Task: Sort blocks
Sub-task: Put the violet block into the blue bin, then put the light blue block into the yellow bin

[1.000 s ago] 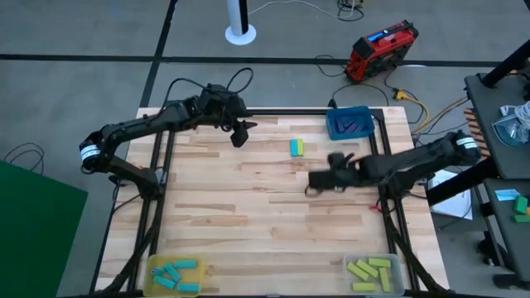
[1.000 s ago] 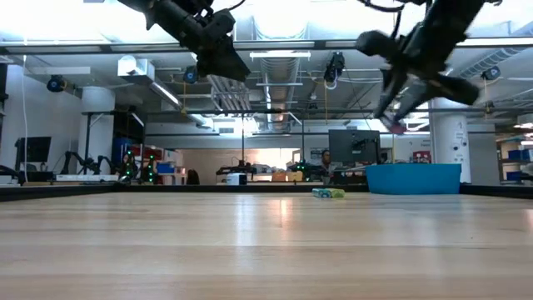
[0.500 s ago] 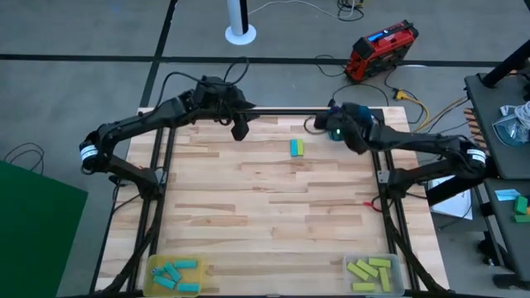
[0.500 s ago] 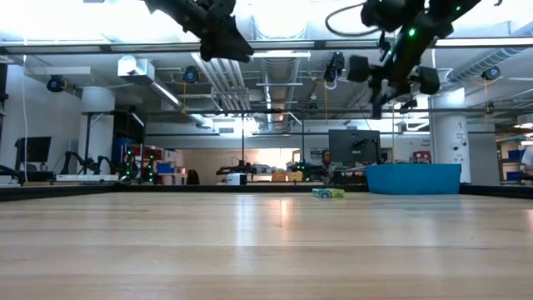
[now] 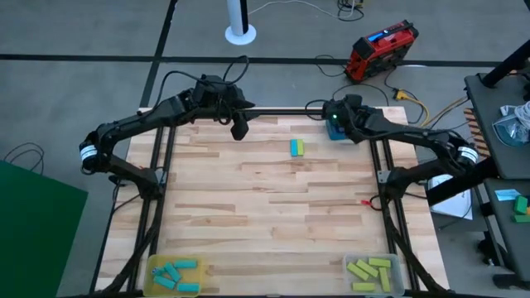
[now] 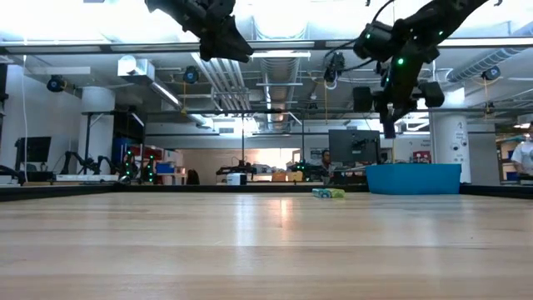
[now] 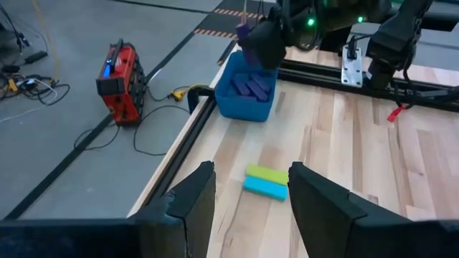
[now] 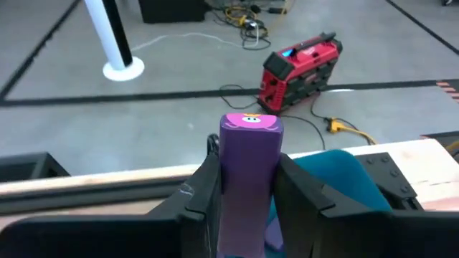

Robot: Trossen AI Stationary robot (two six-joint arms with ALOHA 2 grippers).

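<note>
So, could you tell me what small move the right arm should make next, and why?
Probably open the right claw and let the dark purple rectangular block drop. The claw grips that block and hovers above the blue square plastic tray, which already holds purple bars. The left claw waits open above the table's far side.

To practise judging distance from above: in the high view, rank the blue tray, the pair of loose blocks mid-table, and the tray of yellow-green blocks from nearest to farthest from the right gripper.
1. Blue tray: at the table's far right corner, right by the right gripper.
2. Loose blocks: mid-table, slightly toward the right arm's side.
3. Tray of yellow-green blocks: near right corner, farthest.
</note>
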